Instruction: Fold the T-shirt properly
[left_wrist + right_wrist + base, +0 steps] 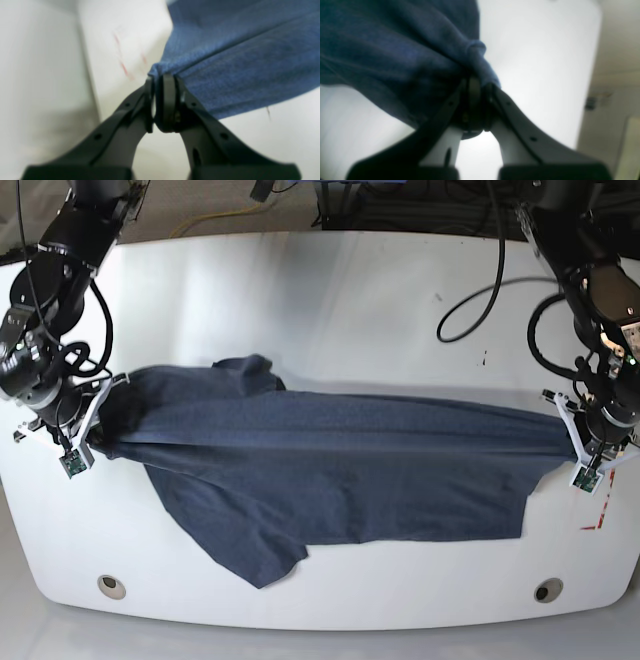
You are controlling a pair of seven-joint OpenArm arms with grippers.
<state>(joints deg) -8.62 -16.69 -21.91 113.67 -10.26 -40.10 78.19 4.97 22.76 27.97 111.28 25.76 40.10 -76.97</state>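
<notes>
Between left tool [160, 82] and right tool [480, 86]: T-shirt [330, 470] stretched, both clamped on fabric.

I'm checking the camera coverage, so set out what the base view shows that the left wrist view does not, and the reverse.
Only the base view shows the whole T-shirt stretched across the white table between both arms, the right gripper shut on its far end, and a sleeve trailing toward the front edge. Only the left wrist view shows, close up, the left gripper with its jaws pinched on a bunched corner of the cloth. Both show the left gripper gripping the shirt, and red marks on the table beside it.
</notes>
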